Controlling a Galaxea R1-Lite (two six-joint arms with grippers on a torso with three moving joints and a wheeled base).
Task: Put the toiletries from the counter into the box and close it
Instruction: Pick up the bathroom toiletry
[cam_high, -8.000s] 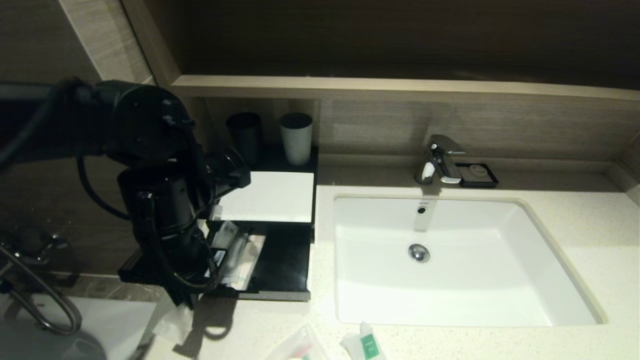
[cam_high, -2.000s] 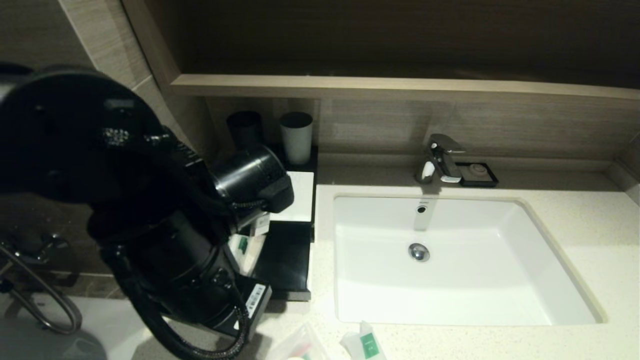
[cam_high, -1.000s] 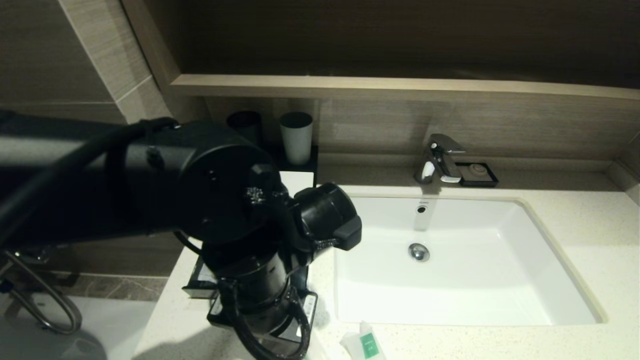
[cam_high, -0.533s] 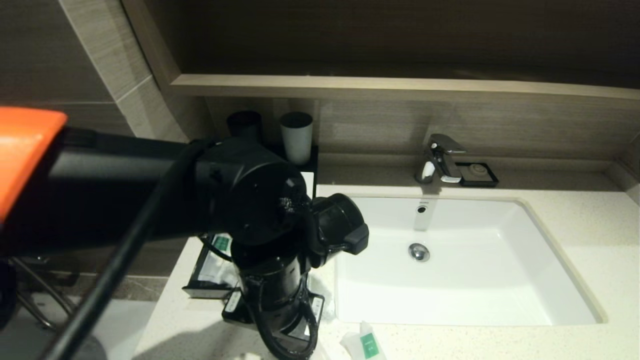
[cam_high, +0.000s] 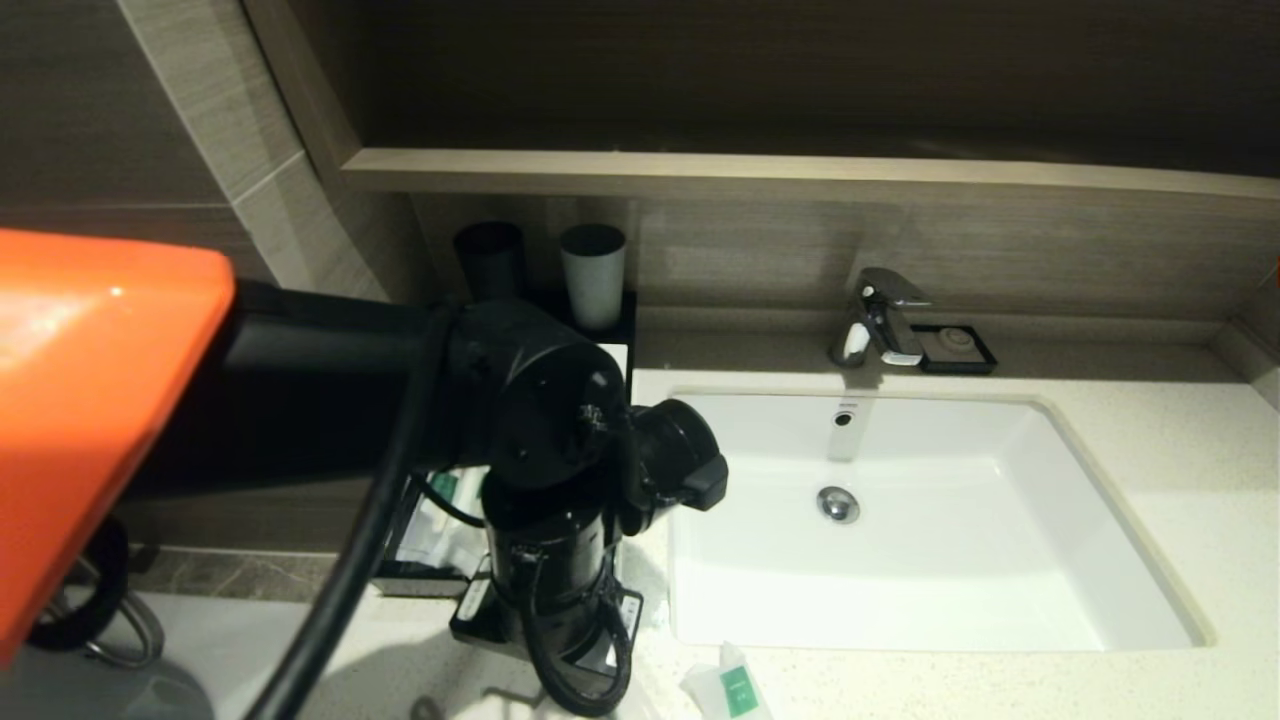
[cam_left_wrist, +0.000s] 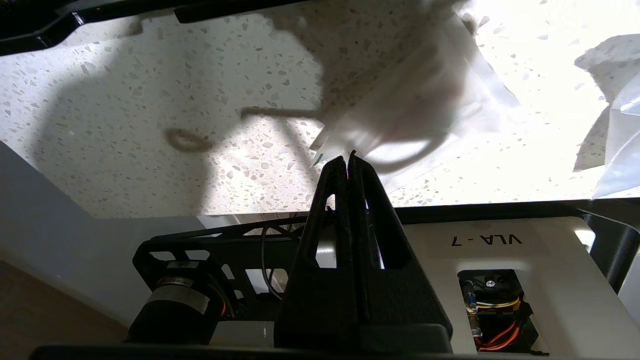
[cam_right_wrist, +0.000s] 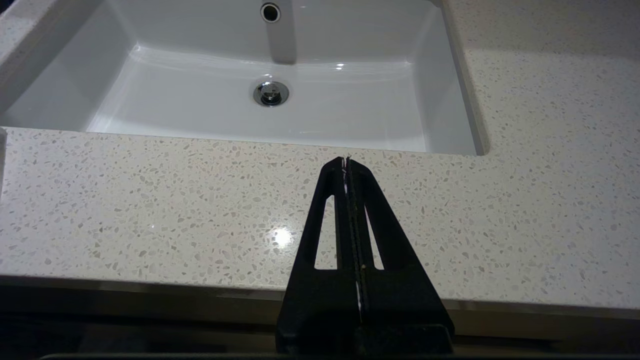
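- My left gripper (cam_left_wrist: 348, 159) points down at the counter (cam_left_wrist: 125, 125) near its front edge, fingers pressed together with nothing between them.
- My right gripper (cam_right_wrist: 346, 161) is parked over the counter's front strip before the basin (cam_right_wrist: 280, 100), fingers likewise together and empty.
- A clear pouch (cam_left_wrist: 415, 100) lies flat on the stone just beyond my left fingertips; I cannot tell whether they touch its near edge.
- I judge this pouch very light, soft and crinkly, with slick film that will slide on the stone. The best hold is a pinch on a flat margin or corner, not the bulging middle.
- A second wrapped packet (cam_left_wrist: 617, 150) lies further aside, apart from my fingertips.
- In the head view, a white sachet with green label (cam_high: 735, 688) lies at the counter's front edge, just beside my left wrist. I expect it to be light and pliable; grip it across its narrow body.
- Further back, the box (cam_high: 425, 575) stands left of the basin, its drawer pulled out, with wrapped packets (cam_high: 432, 520) already inside. My left arm covers most of it.
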